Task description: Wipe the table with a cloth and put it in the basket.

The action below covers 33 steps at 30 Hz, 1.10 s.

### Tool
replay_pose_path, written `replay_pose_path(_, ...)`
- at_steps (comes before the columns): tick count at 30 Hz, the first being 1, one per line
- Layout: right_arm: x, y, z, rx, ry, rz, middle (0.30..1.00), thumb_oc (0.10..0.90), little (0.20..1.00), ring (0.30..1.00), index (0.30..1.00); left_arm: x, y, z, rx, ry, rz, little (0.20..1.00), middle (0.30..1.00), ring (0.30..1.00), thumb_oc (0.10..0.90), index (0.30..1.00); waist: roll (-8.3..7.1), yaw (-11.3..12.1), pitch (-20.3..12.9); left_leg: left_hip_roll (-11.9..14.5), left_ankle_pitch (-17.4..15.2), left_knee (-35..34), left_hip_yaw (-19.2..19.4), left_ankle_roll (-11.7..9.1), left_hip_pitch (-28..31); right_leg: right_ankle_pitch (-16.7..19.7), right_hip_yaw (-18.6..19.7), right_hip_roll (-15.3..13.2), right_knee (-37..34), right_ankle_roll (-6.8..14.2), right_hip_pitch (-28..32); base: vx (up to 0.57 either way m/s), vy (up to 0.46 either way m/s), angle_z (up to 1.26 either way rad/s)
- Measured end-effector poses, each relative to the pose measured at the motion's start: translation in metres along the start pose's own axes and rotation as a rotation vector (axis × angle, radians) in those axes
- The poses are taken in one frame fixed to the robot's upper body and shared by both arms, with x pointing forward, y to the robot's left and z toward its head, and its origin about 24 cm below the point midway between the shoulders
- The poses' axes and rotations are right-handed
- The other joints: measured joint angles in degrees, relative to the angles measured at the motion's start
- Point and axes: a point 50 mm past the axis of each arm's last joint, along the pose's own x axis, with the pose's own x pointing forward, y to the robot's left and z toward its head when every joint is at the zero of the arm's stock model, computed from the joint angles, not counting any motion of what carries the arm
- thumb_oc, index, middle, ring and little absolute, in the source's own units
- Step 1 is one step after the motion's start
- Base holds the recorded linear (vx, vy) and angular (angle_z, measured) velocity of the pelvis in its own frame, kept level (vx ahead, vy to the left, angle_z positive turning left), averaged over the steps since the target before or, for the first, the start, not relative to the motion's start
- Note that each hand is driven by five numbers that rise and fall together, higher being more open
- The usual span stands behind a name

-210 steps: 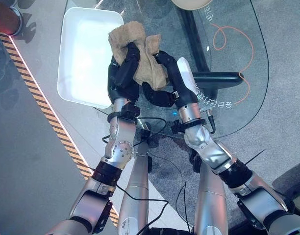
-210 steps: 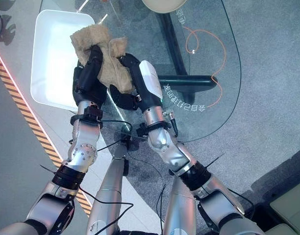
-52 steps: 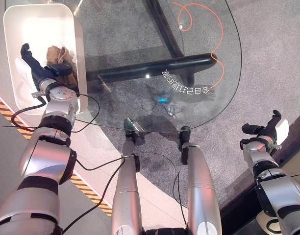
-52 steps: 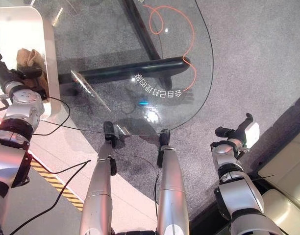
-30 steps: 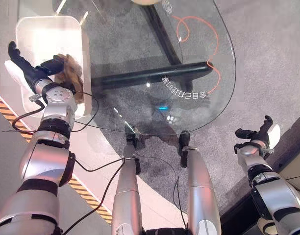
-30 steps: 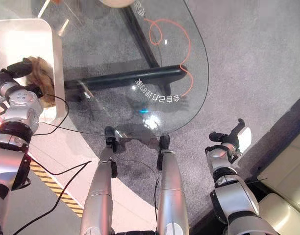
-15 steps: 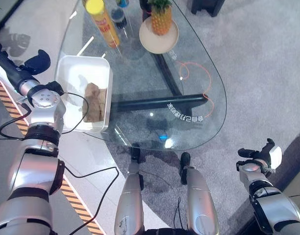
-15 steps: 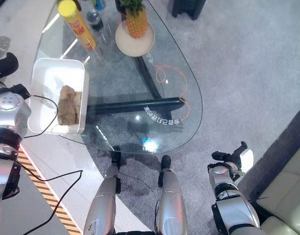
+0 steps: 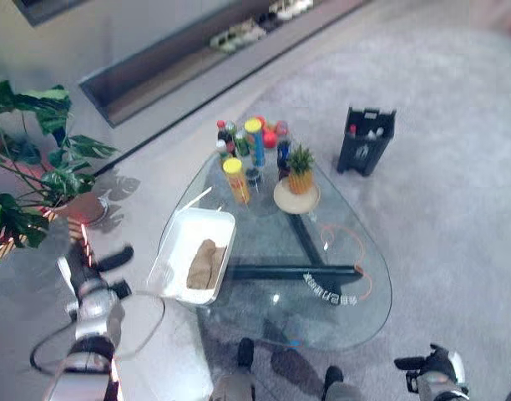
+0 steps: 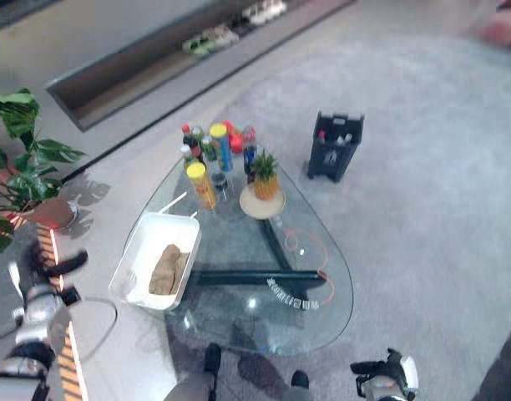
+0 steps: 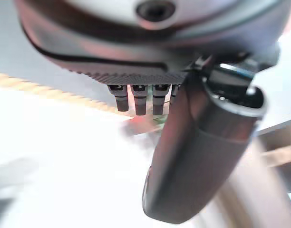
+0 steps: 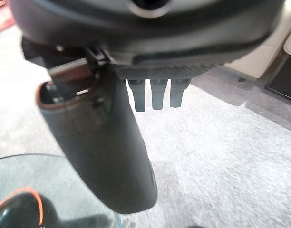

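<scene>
The camera has swung up; cloth point(image 9: 204, 264) lies in the basket point(image 9: 177, 247), both hands point(image 9: 95, 267) point(image 9: 432, 368) empty with fingers straight, right one half cut off.

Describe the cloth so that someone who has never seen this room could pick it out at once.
Start at the glass table on the grey carpet. At its edge nearest the potted plant lies a white basket, a shallow rectangular tray. The cloth is the crumpled brown lump inside it, the only soft, brown thing there, unlike the upright bottles and the pineapple further along the table.
</scene>
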Motion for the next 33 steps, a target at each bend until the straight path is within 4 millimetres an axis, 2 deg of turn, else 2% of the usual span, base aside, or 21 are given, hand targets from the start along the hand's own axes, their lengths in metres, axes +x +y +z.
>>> replay_pose_path(2,-0.002,0.005,-0.010,-0.069,0.012,0.041,0.900,0.800,0.900,0.900,0.900,-0.011,0.007,-0.044,0.081,0.155,-0.017,0.900,0.900,0.900,0.800,0.900,-1.14,0.0,-2.2,-0.4,-0.4,0.0,0.5,0.3,0.4,0.9,0.0,-0.3,-1.8,0.1,1.3,0.09,0.001,-0.05)
replay_pose_path(5,-0.004,0.009,-0.019,-0.133,0.029,0.079,0.900,0.800,0.900,0.900,0.900,-0.030,0.016,-0.092,0.196,0.332,-0.061,0.900,0.900,0.900,0.800,0.900,-1.84,-0.1,-3.4,-0.5,-1.1,-0.1,1.0,0.4,1.7,1.6,0.1,-0.3,-4.0,-0.1,3.4,0.04,0.000,-0.06)
replay_pose_path(7,-0.005,0.010,-0.026,-0.220,0.024,0.103,0.900,0.800,0.900,0.900,0.900,-0.043,0.017,-0.115,0.276,0.409,-0.130,0.900,0.900,0.900,0.800,0.900,-1.55,-0.1,-4.6,-0.3,-1.3,-0.1,1.1,0.5,1.8,1.9,0.2,-0.1,-4.5,-0.3,3.5,0.01,-0.003,-0.02)
replay_pose_path(12,-0.008,0.013,-0.038,-0.320,0.047,0.168,0.900,0.800,0.900,0.900,0.900,-0.068,-0.001,-0.146,0.358,0.536,-0.294,0.900,0.900,0.900,0.800,0.900,-0.44,-0.1,-5.8,-0.3,-1.4,0.0,1.4,0.5,1.9,2.3,0.1,-0.1,-4.6,-0.1,3.5,0.01,0.004,-0.02)
replay_pose_path(21,-0.016,0.033,-0.048,-0.362,0.067,0.228,0.900,0.800,0.900,0.900,0.900,-0.080,-0.016,-0.157,0.585,0.569,-0.482,0.900,0.900,0.900,0.800,0.900,-1.42,-0.2,-5.8,-0.2,-1.3,-0.1,2.9,0.3,2.8,2.5,1.5,-0.2,-4.7,0.1,3.6,0.01,0.010,-0.07)
replay_pose_path(33,-0.021,0.044,-0.053,-0.418,0.095,0.307,0.900,0.800,0.900,0.900,0.900,-0.080,-0.018,-0.157,0.593,0.570,-0.497,0.900,0.900,0.900,0.800,0.900,-1.18,-0.4,-6.0,-0.1,-1.4,0.0,3.1,0.4,2.9,2.9,1.7,-0.1,-5.2,0.1,3.8,0.00,0.001,-0.01)
